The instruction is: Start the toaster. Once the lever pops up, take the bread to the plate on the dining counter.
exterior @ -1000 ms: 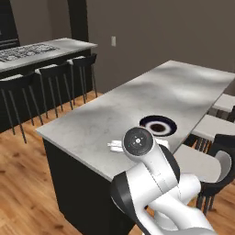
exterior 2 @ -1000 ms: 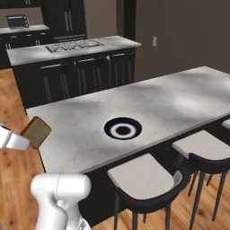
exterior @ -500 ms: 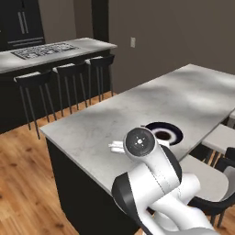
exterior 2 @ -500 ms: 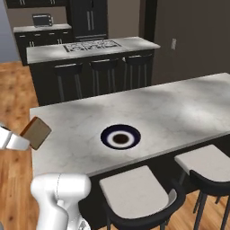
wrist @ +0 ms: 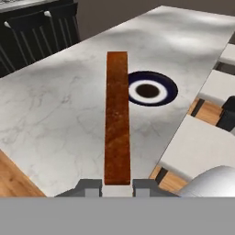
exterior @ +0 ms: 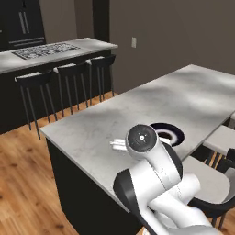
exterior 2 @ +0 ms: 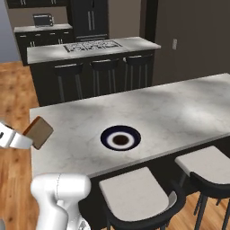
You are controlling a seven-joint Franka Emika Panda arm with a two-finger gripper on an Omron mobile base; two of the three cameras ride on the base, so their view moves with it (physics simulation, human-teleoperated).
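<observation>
The gripper [wrist: 117, 186] is clenched on the bread [wrist: 117, 117], which the hand view shows edge-on as a thin orange-brown strip rising between the 2 finger tips. In the right base view the same slice [exterior 2: 38, 132] hangs tilted in the air at the near left corner of the dining counter [exterior 2: 179, 112], a white grey-veined marble worktop on a dark base. Farther in on that worktop lies the plate [exterior 2: 120, 137], round with a dark navy rim, a pale ring and a dark centre; it is apart from the bread, to its right and beyond it. In the left base view the plate [exterior: 170, 133] shows partly behind the white arm [exterior: 153, 174]. 2 pale-cushioned stools [exterior 2: 132, 193] stand along the near right side of the worktop. Far behind, 3 dark bar stools [exterior 2: 105, 74] line a grey-topped island carrying a gas cooktop [exterior 2: 94, 45].
</observation>
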